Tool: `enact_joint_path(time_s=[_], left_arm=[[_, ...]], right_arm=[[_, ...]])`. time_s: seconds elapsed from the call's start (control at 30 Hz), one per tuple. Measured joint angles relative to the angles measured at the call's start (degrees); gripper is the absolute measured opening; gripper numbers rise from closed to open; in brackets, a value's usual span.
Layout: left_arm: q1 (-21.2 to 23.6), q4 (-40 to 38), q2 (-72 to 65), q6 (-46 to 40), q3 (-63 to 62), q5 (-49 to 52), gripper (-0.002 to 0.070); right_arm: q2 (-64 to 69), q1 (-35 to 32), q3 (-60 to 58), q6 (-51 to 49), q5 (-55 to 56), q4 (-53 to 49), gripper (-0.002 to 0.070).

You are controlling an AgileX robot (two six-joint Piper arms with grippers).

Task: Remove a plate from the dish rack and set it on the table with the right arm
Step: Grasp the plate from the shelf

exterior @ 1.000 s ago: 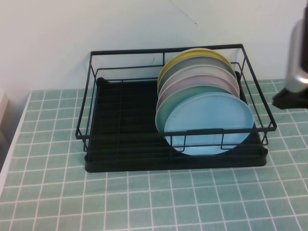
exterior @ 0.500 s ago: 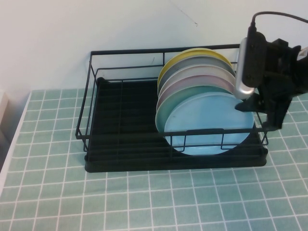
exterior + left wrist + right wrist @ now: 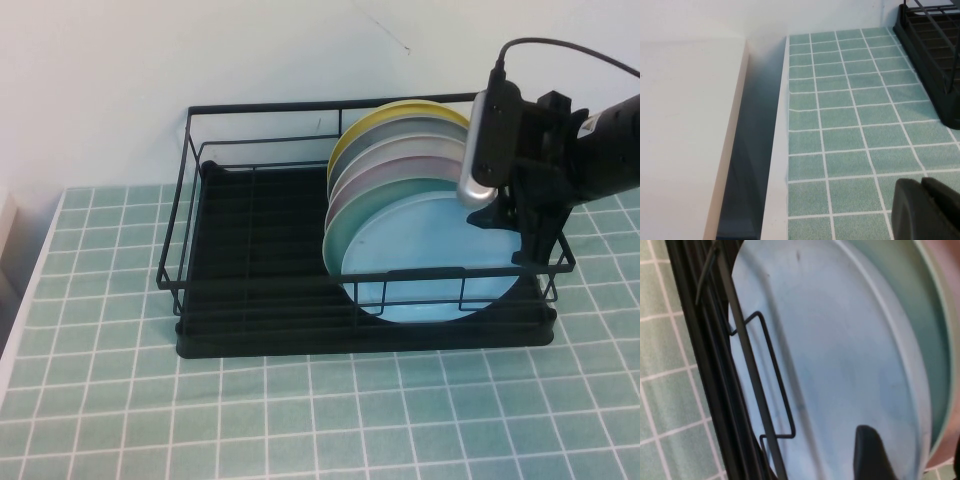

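The sky-blue plate (image 3: 430, 255) stands on edge at the front of a stack in the right half of the black wire dish rack (image 3: 250, 270), on the green tiled table (image 3: 300, 420). My right gripper (image 3: 530, 250) hangs over the rack's right end, pointing down at the plate's right rim. In the right wrist view the plate (image 3: 840, 355) fills the frame. The gripper (image 3: 912, 460) is open there, with one finger (image 3: 870, 452) in front of the plate's face and the other at the frame's edge behind the rim. My left gripper (image 3: 925, 210) is shut and empty, well above the height of the table top and out of the high view.
Behind the sky-blue plate stand a mint-green plate (image 3: 345, 225), a pink one (image 3: 400, 165), a grey one and a yellow one (image 3: 400, 108). The rack's front wire (image 3: 747, 365) runs close before the plate. The table's left edge (image 3: 777, 150) borders a gap and a white surface.
My right arm has swung in from the right edge, moving left and down over the rack's right end, close to the sky-blue plate's rim. The plates have not moved.
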State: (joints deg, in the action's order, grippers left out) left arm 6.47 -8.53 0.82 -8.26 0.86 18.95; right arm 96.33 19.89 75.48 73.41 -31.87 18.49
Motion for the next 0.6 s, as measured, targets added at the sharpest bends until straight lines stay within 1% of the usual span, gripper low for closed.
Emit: enact_joint_path(time_s=[0.2,0.33,0.4,0.53,0.6], left_arm=[[0.0,0.0,0.0,0.0,0.0,0.0,-0.0003],[0.0,0.0,0.0,0.0,0.0,0.0,-0.0003],[0.0,0.0,0.0,0.0,0.0,0.0,-0.0003],[0.0,0.0,0.0,0.0,0.0,0.0,-0.0003],[0.0,0.0,0.0,0.0,0.0,0.0,-0.0003]], right_arm=[[1.8,0.1,0.0,0.0,0.4,0.5,0.0334],[3.0,0.1,0.0,0.3,0.7,1.4,0.0298],[3.2,0.1,0.0,0.7,0.9,1.5,0.0260],[3.4,0.1,0.9,0.9,1.2,1.4,0.0106],[2.7,0.1,2.1,0.4,1.5,1.4,0.0092]])
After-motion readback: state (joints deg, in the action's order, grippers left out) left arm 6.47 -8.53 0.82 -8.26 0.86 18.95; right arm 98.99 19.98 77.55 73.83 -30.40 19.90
